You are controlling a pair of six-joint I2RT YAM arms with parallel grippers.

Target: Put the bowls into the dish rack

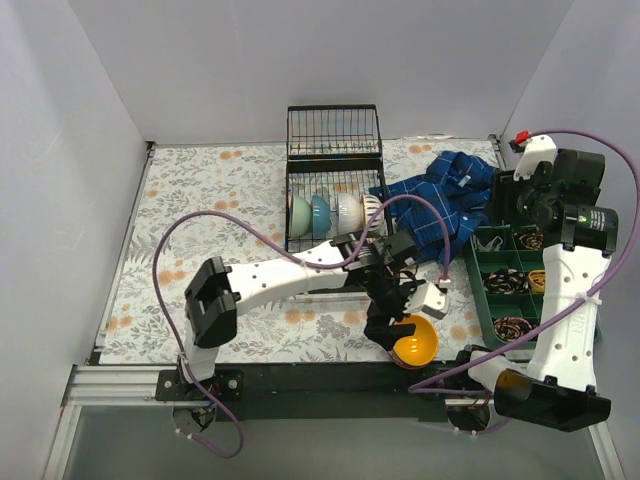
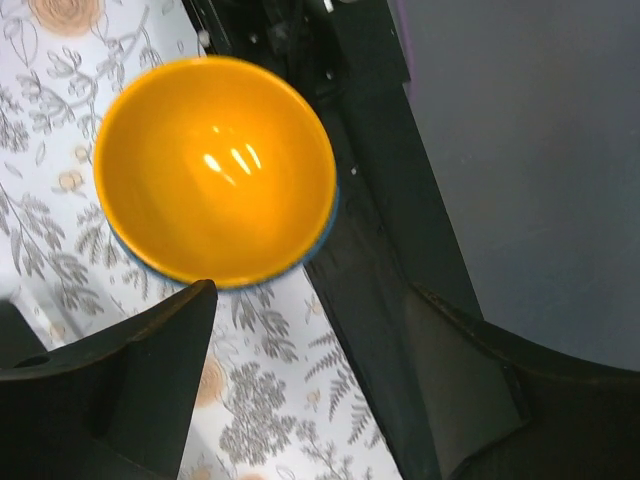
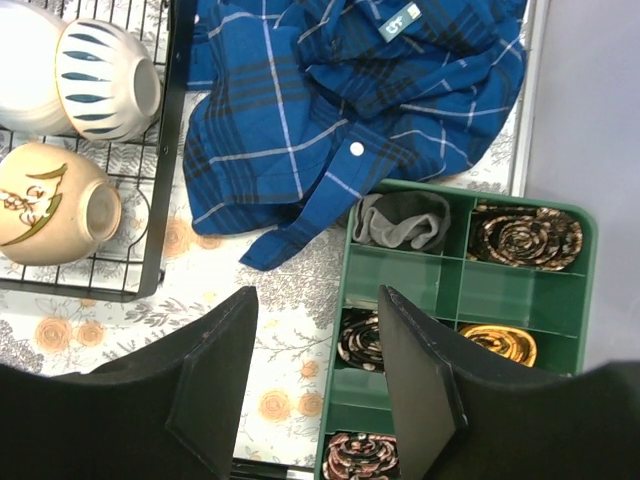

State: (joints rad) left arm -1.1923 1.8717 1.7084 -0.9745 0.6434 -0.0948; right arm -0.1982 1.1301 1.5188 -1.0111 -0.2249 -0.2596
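An orange bowl (image 1: 416,340) stands upright at the near edge of the mat, partly over the black base rail; it also shows in the left wrist view (image 2: 215,170). My left gripper (image 1: 386,326) hovers just left of it, open and empty (image 2: 310,385), with the bowl ahead of its fingertips, not between them. The black wire dish rack (image 1: 333,130) stands at the back middle with several bowls on their sides, among them a striped bowl (image 3: 105,80) and a beige flowered bowl (image 3: 50,205). My right gripper (image 3: 315,375) is open and empty, high over the green tray's left edge.
A blue plaid shirt (image 1: 440,200) lies crumpled right of the rack. A green compartment tray (image 1: 518,262) with rolled ties and socks sits at the right. The floral mat (image 1: 200,200) covers the table. White walls enclose three sides.
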